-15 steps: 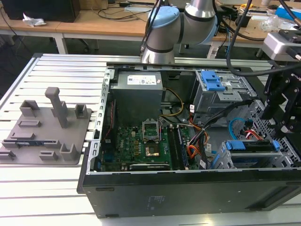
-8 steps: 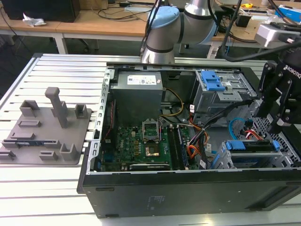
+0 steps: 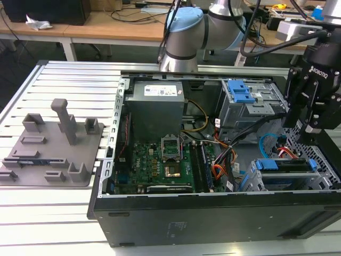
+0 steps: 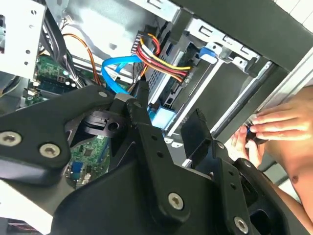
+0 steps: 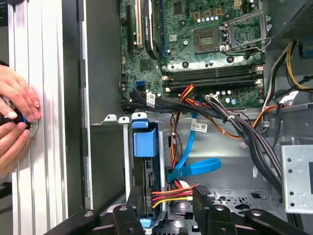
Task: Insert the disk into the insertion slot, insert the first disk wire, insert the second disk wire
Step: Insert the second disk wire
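White slatted metal tabletop [image 3: 53, 213] carries an open black computer case [image 3: 213, 218]. Low grey perforated drive cage [image 3: 251, 180], at the exterior view's right, holds the blue-framed flat hard disk [image 3: 287, 166], seated. Black pincer [image 3: 306, 133] hangs just above it, fingers spread, empty. Red-orange wire bundle [image 3: 287, 153] and glossy light blue looped cable [image 3: 265, 141] run up to the disk's edge. Person's hands [image 5: 17, 117] rest on the tabletop outside the case.

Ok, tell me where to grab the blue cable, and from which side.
Probably the straight run of the blue cable just before its fold, clear of the loop beside the disk. It is a flat ribbon, so close the fingers on its two flat faces. Come down through the open side of the case; the red-yellow wires crowd the plug end.
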Motion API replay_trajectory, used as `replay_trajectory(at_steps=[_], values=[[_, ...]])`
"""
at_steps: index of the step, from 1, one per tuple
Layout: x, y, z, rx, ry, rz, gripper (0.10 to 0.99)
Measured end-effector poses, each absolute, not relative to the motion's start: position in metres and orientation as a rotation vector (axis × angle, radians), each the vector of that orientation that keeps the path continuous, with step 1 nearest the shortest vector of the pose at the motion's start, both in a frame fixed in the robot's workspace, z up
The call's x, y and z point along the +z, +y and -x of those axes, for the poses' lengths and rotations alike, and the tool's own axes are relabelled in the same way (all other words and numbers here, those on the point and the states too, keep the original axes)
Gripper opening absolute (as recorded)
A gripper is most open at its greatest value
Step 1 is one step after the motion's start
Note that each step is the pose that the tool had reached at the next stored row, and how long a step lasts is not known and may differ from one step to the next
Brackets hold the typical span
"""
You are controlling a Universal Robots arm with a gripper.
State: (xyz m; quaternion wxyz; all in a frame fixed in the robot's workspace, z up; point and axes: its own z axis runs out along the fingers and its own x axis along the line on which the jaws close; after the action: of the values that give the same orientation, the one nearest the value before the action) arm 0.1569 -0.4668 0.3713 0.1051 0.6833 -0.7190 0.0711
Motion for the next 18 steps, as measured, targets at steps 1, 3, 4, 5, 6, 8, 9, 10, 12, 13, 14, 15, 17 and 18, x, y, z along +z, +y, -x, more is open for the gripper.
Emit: replay_trajectory(at_steps=[1,3,4,5,6,8,9,10,12,13,14,15,17,18], values=[[0.37,-0.467,-0.156,0.21,-2.116,-2.017,0.541],[0.369,-0.467,-0.155,0.217,-2.105,-2.031,0.541],[0.369,-0.467,-0.154,0.221,-2.099,-2.039,0.541],[0.368,-0.467,-0.154,0.237,-2.093,-2.056,0.541],[0.368,-0.467,-0.154,0.246,-2.092,-2.062,0.541],[0.368,-0.467,-0.152,0.292,-2.103,-2.074,0.541],[0.368,-0.467,-0.149,0.309,-2.104,-2.073,0.541],[0.368,-0.467,-0.147,0.317,-2.103,-2.071,0.541],[0.368,-0.467,-0.141,0.328,-2.101,-2.068,0.541],[0.368,-0.467,-0.139,0.332,-2.098,-2.066,0.541],[0.368,-0.467,-0.135,0.338,-2.094,-2.064,0.541],[0.367,-0.467,-0.133,0.34,-2.091,-2.065,0.541],[0.366,-0.466,-0.131,0.344,-2.087,-2.065,0.541],[0.366,-0.465,-0.13,0.347,-2.084,-2.064,0.541]])
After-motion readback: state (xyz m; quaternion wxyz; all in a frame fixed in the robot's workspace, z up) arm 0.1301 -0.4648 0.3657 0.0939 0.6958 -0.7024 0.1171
